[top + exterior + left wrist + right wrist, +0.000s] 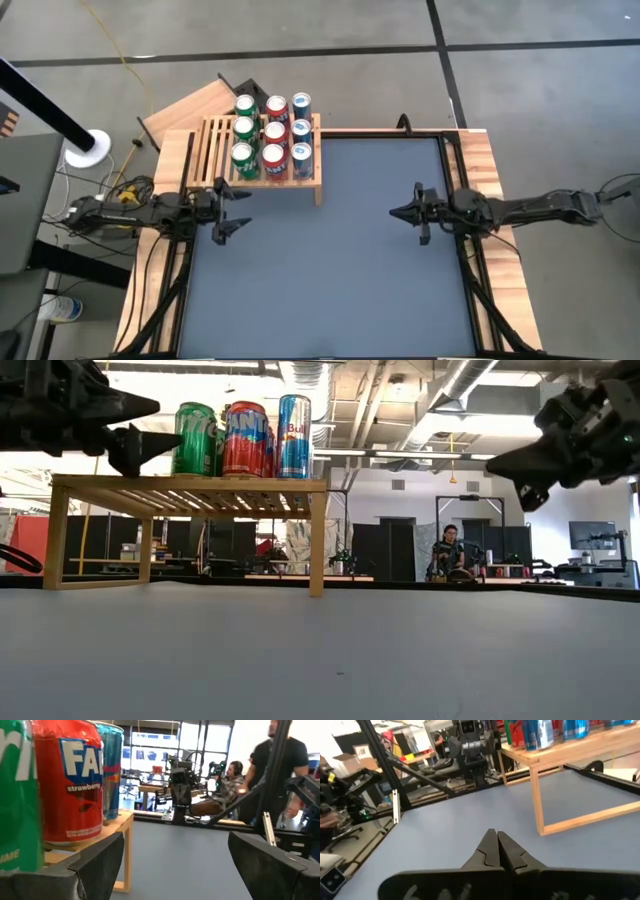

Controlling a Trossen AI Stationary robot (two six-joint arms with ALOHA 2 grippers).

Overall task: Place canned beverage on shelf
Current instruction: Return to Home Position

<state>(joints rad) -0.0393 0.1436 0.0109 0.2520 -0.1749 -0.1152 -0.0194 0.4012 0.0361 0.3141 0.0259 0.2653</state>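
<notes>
The light wooden shelf (225, 150) stands on its legs at the table's far left. Nine cans stand upright on its slatted top: three green (243, 128), three red (273, 130) and three blue (300, 128). My left gripper (247, 208) is open and empty, hovering just in front of the shelf's near edge; its wrist view shows the green (15, 795), red (70, 785) and blue cans (112, 770) close by. My right gripper (393, 212) is shut and empty, above the table's right half, pointing toward the left arm.
A plain wooden board (195, 105) lies behind the shelf at the far left. Black frame rails (455, 170) run along the mat's edges. The grey mat (330, 270) lies bare between the arms. People (280, 765) are in the room beyond the table.
</notes>
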